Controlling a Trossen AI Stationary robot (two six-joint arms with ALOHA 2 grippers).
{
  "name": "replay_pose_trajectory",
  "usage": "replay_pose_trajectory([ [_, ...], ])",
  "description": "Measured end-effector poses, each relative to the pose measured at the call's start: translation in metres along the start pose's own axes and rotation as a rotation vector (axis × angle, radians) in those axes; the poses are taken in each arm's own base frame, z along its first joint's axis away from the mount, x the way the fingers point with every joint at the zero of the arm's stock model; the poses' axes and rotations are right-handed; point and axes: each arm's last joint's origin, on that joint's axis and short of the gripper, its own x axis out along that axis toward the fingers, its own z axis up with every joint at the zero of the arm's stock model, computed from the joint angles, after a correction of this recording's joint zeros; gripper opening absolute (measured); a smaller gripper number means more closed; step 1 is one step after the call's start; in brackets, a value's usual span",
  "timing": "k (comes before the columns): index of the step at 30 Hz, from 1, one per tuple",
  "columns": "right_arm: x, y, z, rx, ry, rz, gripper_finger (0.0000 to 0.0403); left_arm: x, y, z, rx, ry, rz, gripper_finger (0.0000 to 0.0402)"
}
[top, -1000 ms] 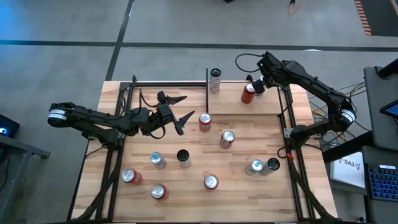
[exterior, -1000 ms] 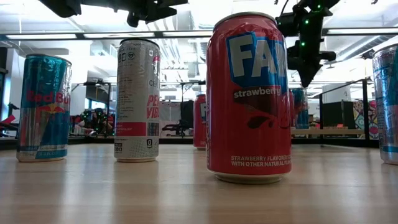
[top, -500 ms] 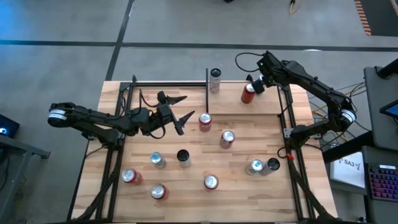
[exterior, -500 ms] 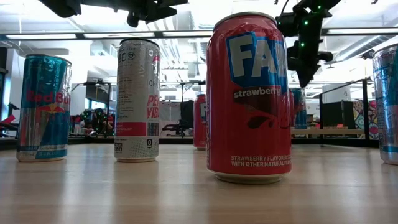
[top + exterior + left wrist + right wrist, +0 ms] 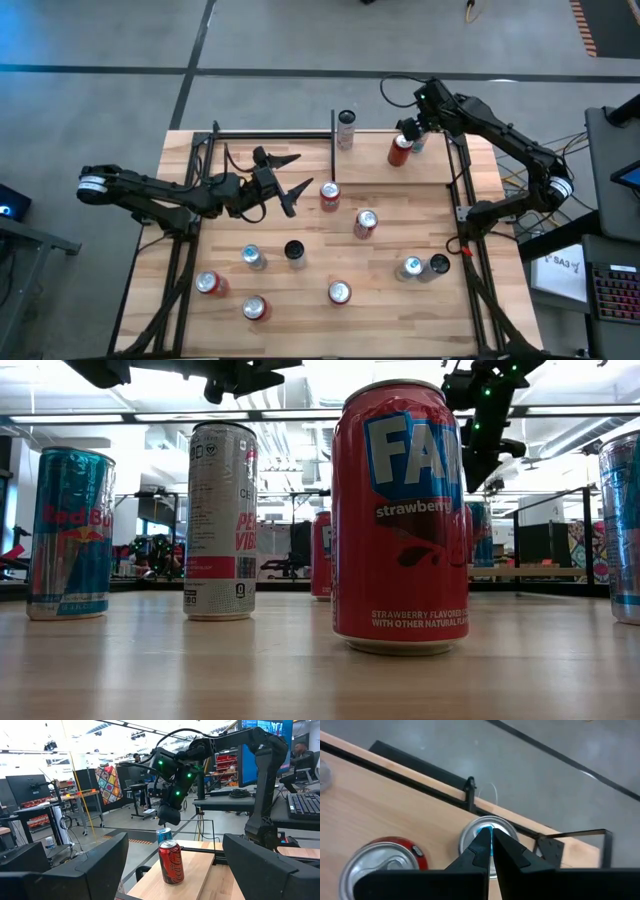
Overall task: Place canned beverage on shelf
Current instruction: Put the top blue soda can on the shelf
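Behind the butcher-block wooden tabletop (image 5: 400, 240) you had an open workshop with desks and monitors under bright ceiling lights.

Your right gripper (image 5: 490, 851) was clenched, nothing between its jaws, which pointed slantwise down at the silver lid of the blue-sided beverage can (image 5: 487, 840) below their tips; you cannot tell whether they touched it. Just beside the jaws stood the red cola can (image 5: 171, 862), upright and free. Both cans sat at the end of the light-wood shelf board edged with black rods (image 5: 300, 150), and a slim white-and-silver can (image 5: 346, 130) stood farther along the same board, well away from either pair of jaws.

The blue can was a short cylinder with a silver top and pull tab, its long axis vertical, lid up toward the jaws.

Your left gripper (image 5: 285, 178) was released, jaws spread wide with nothing between them, lying level and aimed toward the red cola can on the shelf board. The other cans stood upright, well apart from both grippers, among them the red strawberry soda can (image 5: 400, 520) nearest the low camera.
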Motion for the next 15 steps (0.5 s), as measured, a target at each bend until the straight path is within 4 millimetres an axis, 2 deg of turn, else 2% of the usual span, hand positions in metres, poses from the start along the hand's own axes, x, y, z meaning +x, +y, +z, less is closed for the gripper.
replay_pose_trajectory([
  [15, 0.0086, 0.0057, -0.0039, 0.025, -0.01, 0.05, 0.0009, 0.0, 0.0, 0.0, -0.001, 0.0, 0.0, 0.0311],
])
